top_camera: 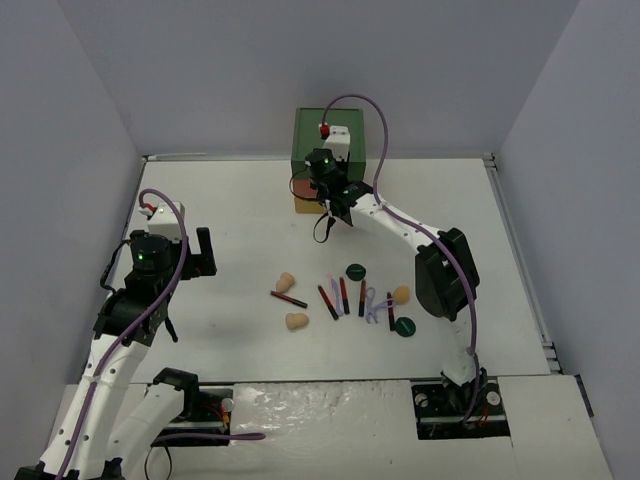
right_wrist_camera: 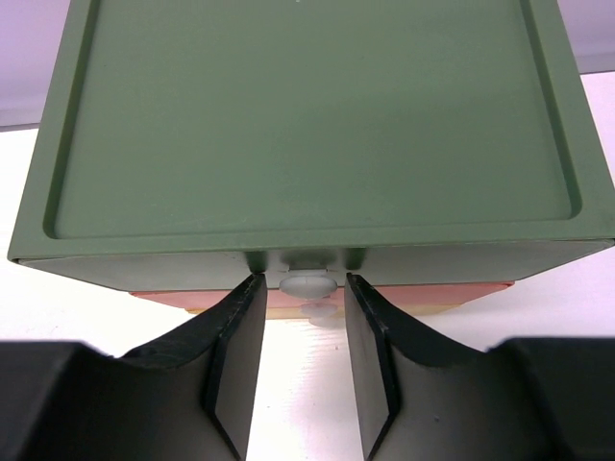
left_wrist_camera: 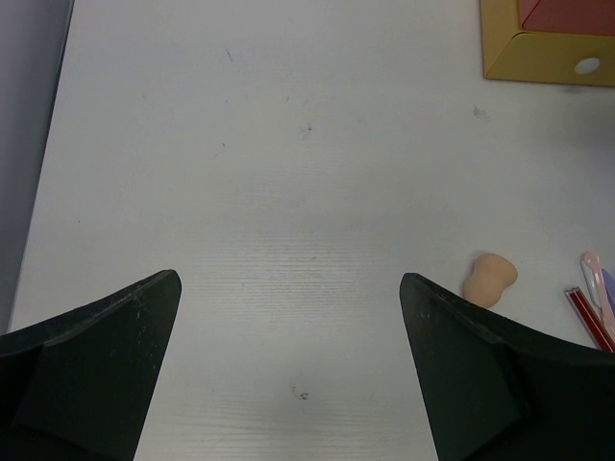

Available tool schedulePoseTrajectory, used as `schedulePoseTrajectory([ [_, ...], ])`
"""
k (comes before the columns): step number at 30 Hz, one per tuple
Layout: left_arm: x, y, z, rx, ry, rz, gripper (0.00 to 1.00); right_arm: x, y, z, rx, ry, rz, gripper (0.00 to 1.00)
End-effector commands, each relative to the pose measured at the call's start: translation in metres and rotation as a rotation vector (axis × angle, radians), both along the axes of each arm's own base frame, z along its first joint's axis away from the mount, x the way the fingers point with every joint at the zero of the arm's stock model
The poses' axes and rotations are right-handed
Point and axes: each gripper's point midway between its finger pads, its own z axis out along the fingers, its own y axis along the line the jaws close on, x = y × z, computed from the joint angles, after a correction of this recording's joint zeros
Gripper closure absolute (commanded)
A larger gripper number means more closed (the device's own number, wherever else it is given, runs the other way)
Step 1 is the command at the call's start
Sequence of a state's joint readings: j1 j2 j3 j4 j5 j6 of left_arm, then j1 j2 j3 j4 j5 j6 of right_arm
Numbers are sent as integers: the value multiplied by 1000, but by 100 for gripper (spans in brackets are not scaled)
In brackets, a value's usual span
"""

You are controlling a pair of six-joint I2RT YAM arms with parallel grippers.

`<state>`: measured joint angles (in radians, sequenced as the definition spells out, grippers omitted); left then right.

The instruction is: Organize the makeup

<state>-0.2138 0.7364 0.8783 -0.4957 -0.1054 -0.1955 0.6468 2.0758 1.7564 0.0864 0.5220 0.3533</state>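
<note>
The makeup lies scattered mid-table: tan sponges (top_camera: 286, 282), (top_camera: 297, 321), (top_camera: 401, 294), dark green discs (top_camera: 355, 270), (top_camera: 404, 326), black-and-red sticks (top_camera: 327, 301) and lilac tools (top_camera: 375, 303). My right gripper (top_camera: 320, 172) is at the front of the drawer box (top_camera: 310, 135). In the right wrist view its jaws (right_wrist_camera: 303, 283) stand open on either side of the green drawer's white knob (right_wrist_camera: 307, 281), with a small gap each side. My left gripper (top_camera: 160, 258) hovers wide open and empty (left_wrist_camera: 290, 280) over bare table at the left. One sponge (left_wrist_camera: 490, 277) and stick ends (left_wrist_camera: 588, 312) lie to its right.
The box's orange drawer (top_camera: 303, 187) and yellow drawer (left_wrist_camera: 548, 53) stick out a little at its front. Grey walls enclose the table on three sides. The table's left edge (left_wrist_camera: 48, 144) is near my left gripper.
</note>
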Motion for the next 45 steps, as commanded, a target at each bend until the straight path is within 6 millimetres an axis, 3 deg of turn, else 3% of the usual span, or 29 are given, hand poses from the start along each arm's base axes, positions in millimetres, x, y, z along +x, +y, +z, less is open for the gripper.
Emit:
schedulePoseTrajectory([
  [1,7,-1,24,-34,-77,10,3,14,-2,47,66,-112,-28,68],
  [11,7,-1,24,-35,-75,9,3,14,-5,49,75,-117,-52,81],
  [17,8,-1,24,-36,-75,9,3,10,-2,47,85,-110,-43,99],
  [36,7,-1,25,-41,-79,7,3,-66,-13,29,138,-43,-54,100],
  [45,7,0,25,-44,-80,9,3,-97,-5,25,140,-25,-37,100],
])
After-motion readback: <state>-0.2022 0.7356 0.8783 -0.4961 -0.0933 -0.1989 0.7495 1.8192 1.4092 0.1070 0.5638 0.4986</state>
